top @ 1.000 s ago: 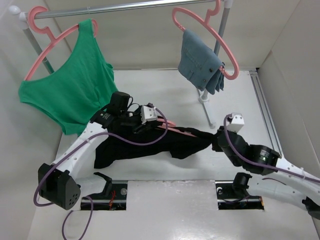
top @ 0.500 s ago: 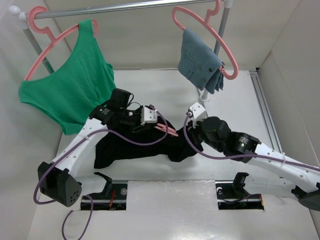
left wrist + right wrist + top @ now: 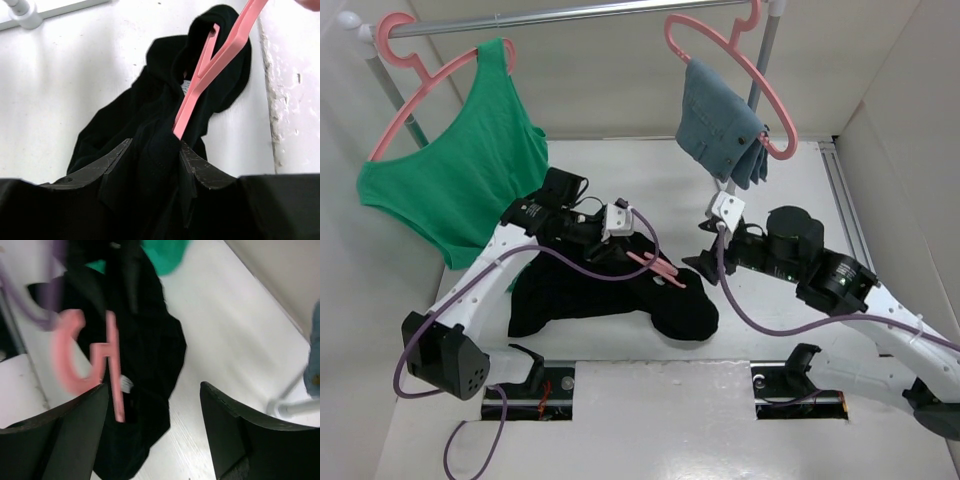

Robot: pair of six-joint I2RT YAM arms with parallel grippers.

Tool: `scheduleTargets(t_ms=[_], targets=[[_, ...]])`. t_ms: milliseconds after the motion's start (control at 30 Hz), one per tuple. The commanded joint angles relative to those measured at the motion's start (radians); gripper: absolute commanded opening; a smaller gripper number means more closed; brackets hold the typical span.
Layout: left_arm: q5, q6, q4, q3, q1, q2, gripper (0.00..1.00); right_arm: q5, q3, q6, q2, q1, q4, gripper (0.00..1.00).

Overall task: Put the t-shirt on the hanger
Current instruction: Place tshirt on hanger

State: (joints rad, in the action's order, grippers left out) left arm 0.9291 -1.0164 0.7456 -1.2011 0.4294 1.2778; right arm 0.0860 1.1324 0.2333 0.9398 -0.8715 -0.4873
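The left claw [image 3: 152, 157] was clenched on a bunch of the black cloth t-shirt [image 3: 570, 295], which lay heaped near the counter's near edge. The salmon-pink plastic hanger [image 3: 210, 75] had one arm vanishing into that fold. Only the blurred right wrist view showed its curled hook [image 3: 67, 357]. The right claw [image 3: 150, 427] hung released, empty, by the heap.

In the top view we find the t-shirt [image 3: 590, 295] heaped on the table [image 3: 650, 175] at lower centre, the hanger [image 3: 658, 267] slanting over its upper right part. The left gripper [image 3: 620, 250] sits at the heap's upper edge, the right gripper [image 3: 698, 266] just right of it. Behind, a tank top [image 3: 460, 180] hangs upper left, a denim cloth [image 3: 718, 125] upper centre.
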Motion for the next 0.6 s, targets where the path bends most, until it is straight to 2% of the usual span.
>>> scheduleTargets(t_ms=[0, 67, 200, 467, 567], targets=[[0.051, 0.071, -0.069, -0.069, -0.020, 0.009, 0.00, 0.200, -0.016, 0.061, 0.010, 0.000, 0.070, 0.79], [0.051, 0.094, -0.080, -0.080, -0.032, 0.020, 0.00, 0.282, -0.052, 0.070, 0.023, 0.000, 0.091, 0.79], [0.051, 0.114, -0.100, -0.089, -0.050, 0.020, 0.00, 0.282, -0.187, 0.070, 0.034, 0.000, 0.231, 0.80], [0.099, 0.156, -0.109, -0.121, -0.061, 0.040, 0.00, 0.273, -0.232, 0.080, 0.140, 0.091, 0.407, 0.80], [0.120, 0.156, -0.089, -0.121, -0.061, 0.049, 0.00, 0.259, -0.232, 0.057, 0.204, 0.101, 0.479, 0.74]])
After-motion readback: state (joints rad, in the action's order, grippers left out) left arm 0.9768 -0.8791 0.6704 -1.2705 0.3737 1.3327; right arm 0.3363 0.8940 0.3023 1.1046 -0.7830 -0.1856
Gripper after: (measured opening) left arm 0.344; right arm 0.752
